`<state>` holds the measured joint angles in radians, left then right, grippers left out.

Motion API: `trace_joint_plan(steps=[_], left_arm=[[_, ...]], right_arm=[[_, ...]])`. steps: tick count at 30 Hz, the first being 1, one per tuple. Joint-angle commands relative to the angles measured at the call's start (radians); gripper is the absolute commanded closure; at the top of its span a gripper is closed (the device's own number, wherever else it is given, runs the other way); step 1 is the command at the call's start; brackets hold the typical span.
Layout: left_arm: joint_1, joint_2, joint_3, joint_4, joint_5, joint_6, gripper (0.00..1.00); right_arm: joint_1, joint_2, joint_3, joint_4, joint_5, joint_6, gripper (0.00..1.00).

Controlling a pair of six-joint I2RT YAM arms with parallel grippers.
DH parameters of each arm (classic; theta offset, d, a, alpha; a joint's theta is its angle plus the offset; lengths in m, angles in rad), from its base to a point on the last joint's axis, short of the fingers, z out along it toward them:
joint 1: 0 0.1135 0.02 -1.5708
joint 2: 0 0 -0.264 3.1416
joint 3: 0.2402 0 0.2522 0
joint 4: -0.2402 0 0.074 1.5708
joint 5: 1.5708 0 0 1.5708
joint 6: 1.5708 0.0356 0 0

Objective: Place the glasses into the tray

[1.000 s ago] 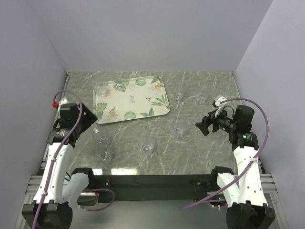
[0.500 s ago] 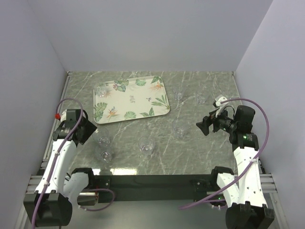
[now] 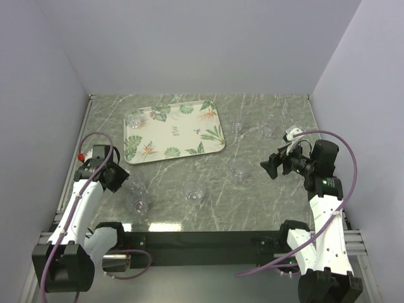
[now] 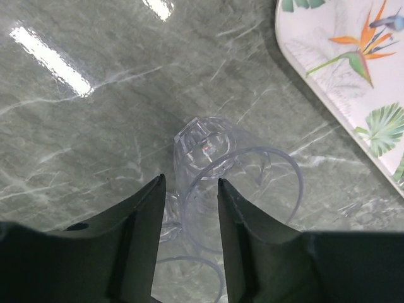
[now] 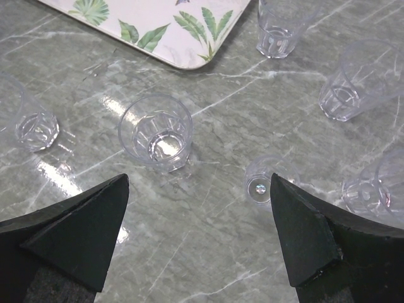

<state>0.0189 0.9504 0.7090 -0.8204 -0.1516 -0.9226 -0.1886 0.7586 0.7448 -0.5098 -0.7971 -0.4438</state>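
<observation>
The leaf-print tray lies at the back left with one clear glass in its far-left corner. Several more glasses stand on the table, among them two near the left arm. My left gripper is open just left of those two. In the left wrist view its jaws straddle the left wall of the nearer glass and are closing on it. My right gripper is wide open and empty above bare table, with a glass ahead of it.
More glasses stand at mid table and at the back right. The right wrist view shows several glasses around, one small. The tray's corner is to the upper right in the left wrist view. Grey walls enclose the table.
My left gripper has drawn back from the tray's near-left corner towards me and come down beside the two near-left glasses. The right arm has not moved.
</observation>
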Motion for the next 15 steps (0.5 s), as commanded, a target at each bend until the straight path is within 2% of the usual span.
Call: trace_joint_plan(steps=[1,4,5,7,8,10,12,15], left_arm=[[-0.011,0.016,-0.006,0.007,0.024,-0.005,0.56],[-0.011,0.042,-0.017,0.024,0.047,-0.001,0.64],[-0.011,0.048,-0.013,0.027,0.047,0.002,0.71],[-0.011,0.065,-0.008,0.027,0.047,0.007,0.76],[-0.011,0.067,-0.008,0.029,0.046,0.008,0.83],[-0.013,0.067,-0.003,0.032,0.046,0.011,0.88],[-0.011,0.062,0.007,0.027,0.038,0.014,0.99],[-0.011,0.034,0.036,0.020,0.017,0.031,1.00]], right_arm=[[-0.009,-0.022,-0.004,0.031,0.004,0.002,0.01],[-0.011,-0.027,-0.004,0.031,0.006,0.001,0.01],[-0.012,-0.028,-0.004,0.031,0.007,0.001,0.01],[-0.012,-0.031,-0.005,0.031,0.007,0.002,0.01],[-0.012,-0.030,-0.005,0.031,0.009,0.001,0.01],[-0.014,-0.035,-0.005,0.031,0.010,0.001,0.01],[-0.012,-0.036,-0.005,0.031,0.009,0.001,0.01],[-0.014,-0.036,-0.005,0.031,0.007,-0.001,0.01]])
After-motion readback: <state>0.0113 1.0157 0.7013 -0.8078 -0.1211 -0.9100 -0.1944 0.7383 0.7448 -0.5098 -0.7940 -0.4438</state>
